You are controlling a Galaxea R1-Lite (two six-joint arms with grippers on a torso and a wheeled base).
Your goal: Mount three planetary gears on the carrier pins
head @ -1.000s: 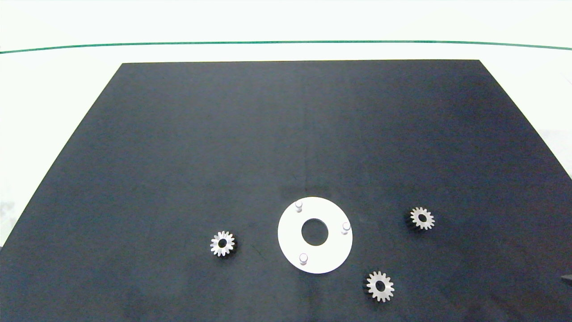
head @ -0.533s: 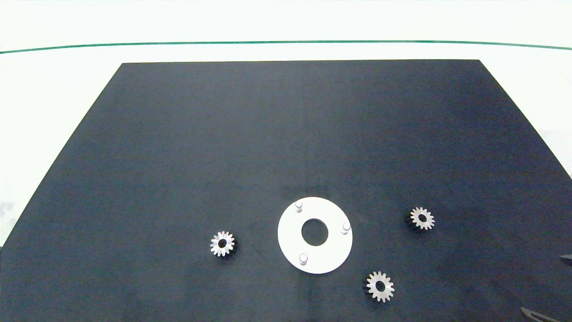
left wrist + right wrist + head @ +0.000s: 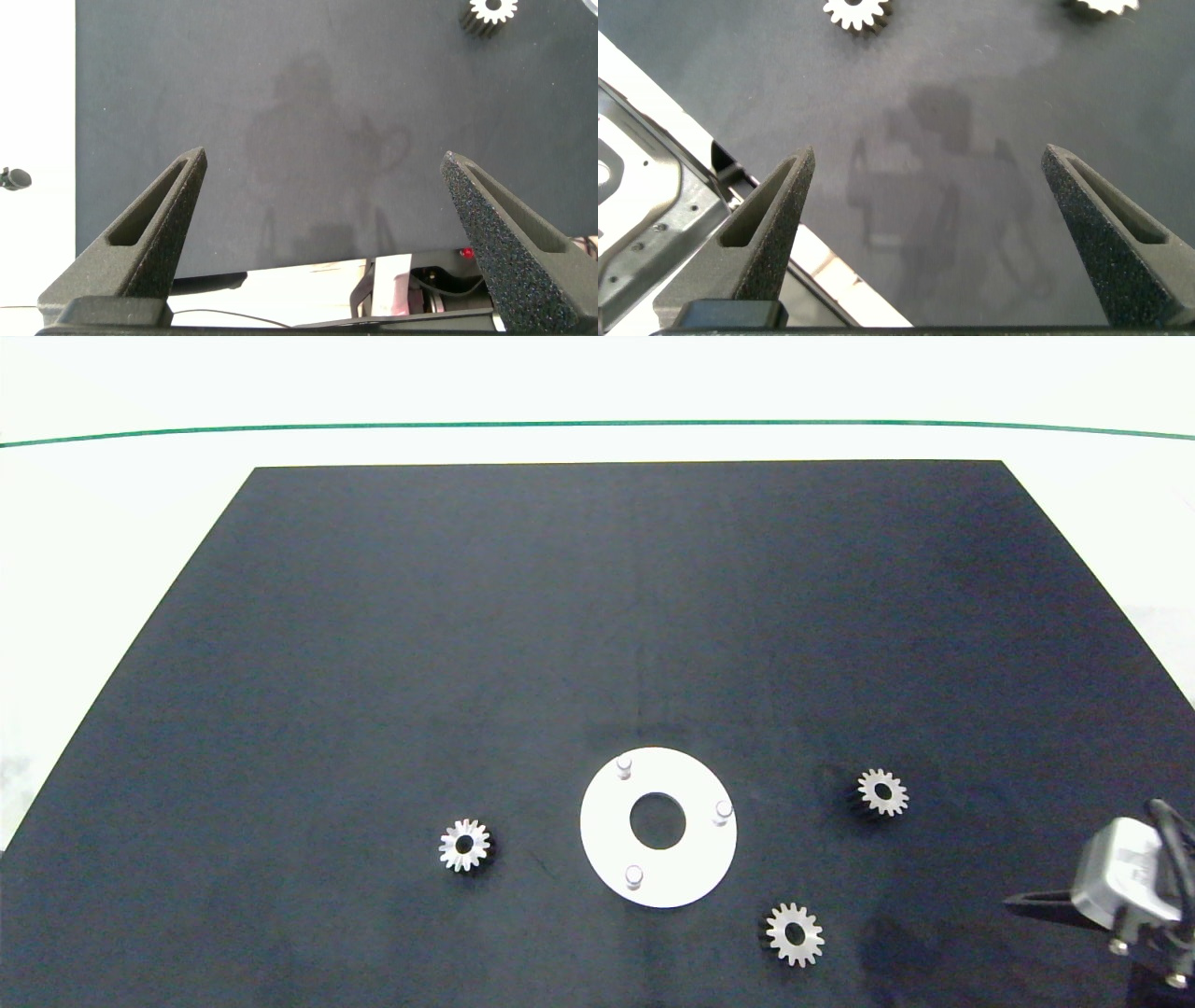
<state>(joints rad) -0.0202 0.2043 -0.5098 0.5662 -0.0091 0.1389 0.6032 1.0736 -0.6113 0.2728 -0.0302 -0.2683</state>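
Observation:
A flat white disc point(image 3: 693, 868) lies on the black mat near its front middle. Its three carrier pins point(image 3: 624, 765) point(image 3: 724, 810) point(image 3: 634, 875) stand bare. Three planetary gears lie flat on the mat, apart from the disc: one to its left point(image 3: 464, 845), one to its right point(image 3: 882, 791), one at its front right point(image 3: 794, 934). My right gripper point(image 3: 930, 154) is open and empty over the mat, with two gears point(image 3: 857, 11) point(image 3: 1106, 5) beyond it. My left gripper point(image 3: 324, 163) is open and empty above the mat's front edge, one gear point(image 3: 491, 11) far ahead.
The black mat point(image 3: 597, 616) covers most of the white table. A thin green line point(image 3: 597, 425) runs across the table behind it. The right arm with its wrist camera point(image 3: 1130, 877) reaches in at the front right corner. The left arm is outside the head view.
The right arm has come into the head view from the front right corner, moving toward the gears. The disc and the gears have not moved.

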